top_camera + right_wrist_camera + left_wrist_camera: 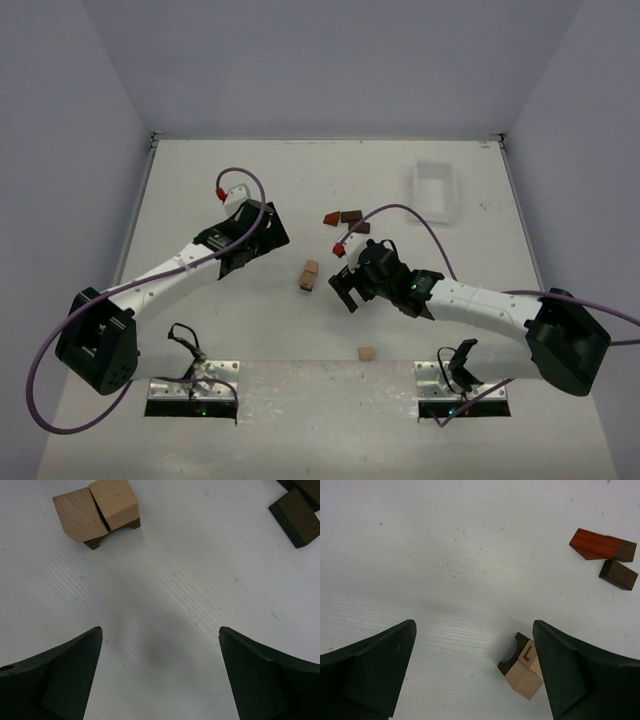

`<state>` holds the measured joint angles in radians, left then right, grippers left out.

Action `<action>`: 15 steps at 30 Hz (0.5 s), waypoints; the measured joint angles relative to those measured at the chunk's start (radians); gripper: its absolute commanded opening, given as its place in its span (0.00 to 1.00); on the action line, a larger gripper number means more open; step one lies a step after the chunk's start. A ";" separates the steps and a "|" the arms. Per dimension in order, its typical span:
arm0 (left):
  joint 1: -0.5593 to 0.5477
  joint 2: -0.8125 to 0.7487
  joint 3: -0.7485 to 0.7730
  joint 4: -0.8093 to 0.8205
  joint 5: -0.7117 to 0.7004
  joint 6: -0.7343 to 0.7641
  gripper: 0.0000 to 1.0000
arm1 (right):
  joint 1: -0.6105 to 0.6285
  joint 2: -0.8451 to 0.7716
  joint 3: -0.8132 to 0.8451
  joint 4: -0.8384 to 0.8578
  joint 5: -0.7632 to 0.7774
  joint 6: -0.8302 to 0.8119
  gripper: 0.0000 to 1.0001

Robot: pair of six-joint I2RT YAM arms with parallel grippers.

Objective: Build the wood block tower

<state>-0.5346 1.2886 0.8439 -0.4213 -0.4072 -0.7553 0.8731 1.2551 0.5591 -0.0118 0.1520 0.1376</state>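
The left arm (165, 275) is stretching out from its base at the near left toward the middle of the table (200, 180). The left gripper (262, 238) is hanging over the tabletop with its jaws spread wide and nothing between them. The right arm (480, 300) is reaching in low from the near right. The right gripper (349, 292) is gaping just as wide and empty, looking down at the tabletop.

The wood block tower (309, 275) is standing near the table's centre, between the two grippers. The left one is at its 10 o'clock and the right one at its 4 o'clock, and neither is touching it. It is showing two light tan blocks side by side on a dark brown arched piece.

At the tower's 1 o'clock a red-brown wedge (331, 218) is lying end to end with one dark brown block (351, 215), and a second dark block (358, 228) is lying just beside them. A white tray (437, 190) is sitting farther out toward 2 o'clock. A lone tan block (368, 353) is resting at 5 o'clock, near the front edge.

One tan block of the tower is bearing a brown letter "L" (526, 654).
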 measured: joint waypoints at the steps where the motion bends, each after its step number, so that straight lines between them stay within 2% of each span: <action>1: 0.001 -0.015 -0.012 0.003 0.000 -0.013 1.00 | 0.004 0.017 0.000 0.019 0.000 0.006 0.99; 10: 0.002 -0.100 -0.186 -0.040 0.069 -0.113 1.00 | 0.020 0.183 0.032 0.191 0.001 0.029 0.99; 15: -0.001 -0.183 -0.231 -0.062 0.091 -0.110 1.00 | 0.020 0.252 0.072 0.242 0.001 0.036 0.99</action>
<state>-0.5354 1.1061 0.6132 -0.4830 -0.3163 -0.8650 0.8928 1.5066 0.6312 0.2305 0.1528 0.1738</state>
